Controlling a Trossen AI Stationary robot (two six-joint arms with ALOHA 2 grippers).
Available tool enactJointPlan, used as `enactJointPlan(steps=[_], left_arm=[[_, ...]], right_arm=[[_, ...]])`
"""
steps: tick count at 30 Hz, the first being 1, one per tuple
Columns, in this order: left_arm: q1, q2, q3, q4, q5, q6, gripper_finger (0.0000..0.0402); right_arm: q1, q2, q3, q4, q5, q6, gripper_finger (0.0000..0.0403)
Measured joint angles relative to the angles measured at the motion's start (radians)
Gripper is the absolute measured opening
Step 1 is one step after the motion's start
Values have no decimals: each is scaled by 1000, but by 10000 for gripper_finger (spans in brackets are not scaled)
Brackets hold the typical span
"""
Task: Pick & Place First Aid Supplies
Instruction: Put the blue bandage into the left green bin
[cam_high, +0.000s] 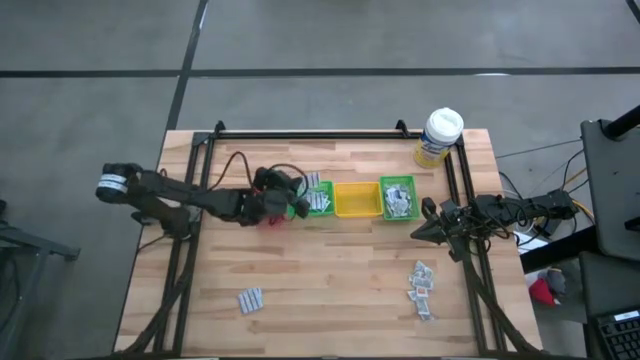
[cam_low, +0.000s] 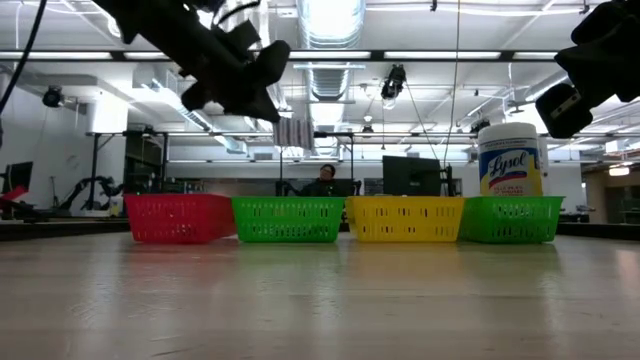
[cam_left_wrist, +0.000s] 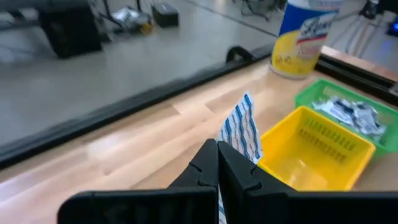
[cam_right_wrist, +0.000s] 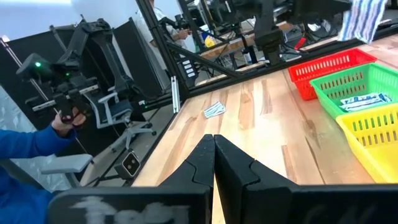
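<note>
Left gripper (cam_left_wrist: 217, 163) clamped on a blue-striped white flat sachet (cam_left_wrist: 241, 127), raised over the left green plastic bin (cam_high: 320, 198). Right gripper (cam_high: 419, 235) pinched together, empty, at the wooden table's (cam_high: 330, 290) right edge; centre open.

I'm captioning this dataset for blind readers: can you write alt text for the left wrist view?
The left gripper, shut, pinches a white-blue striped sachet above a wooden table. Beyond it are an empty yellow bin, a green bin holding sachets, and a yellow wipes tub.
</note>
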Motion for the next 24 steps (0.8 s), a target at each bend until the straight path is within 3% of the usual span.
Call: enactJointPlan(steps=[5, 15, 24], left_arm=[[81, 0, -7, 0, 171, -13, 0], [180, 32, -16, 0, 382, -86, 0], [232, 158, -18, -1, 472, -142, 0]], right_arm=[[0, 0, 0, 0, 0, -3, 8], [0, 0, 0, 0, 0, -3, 8], [0, 0, 0, 0, 0, -3, 8]])
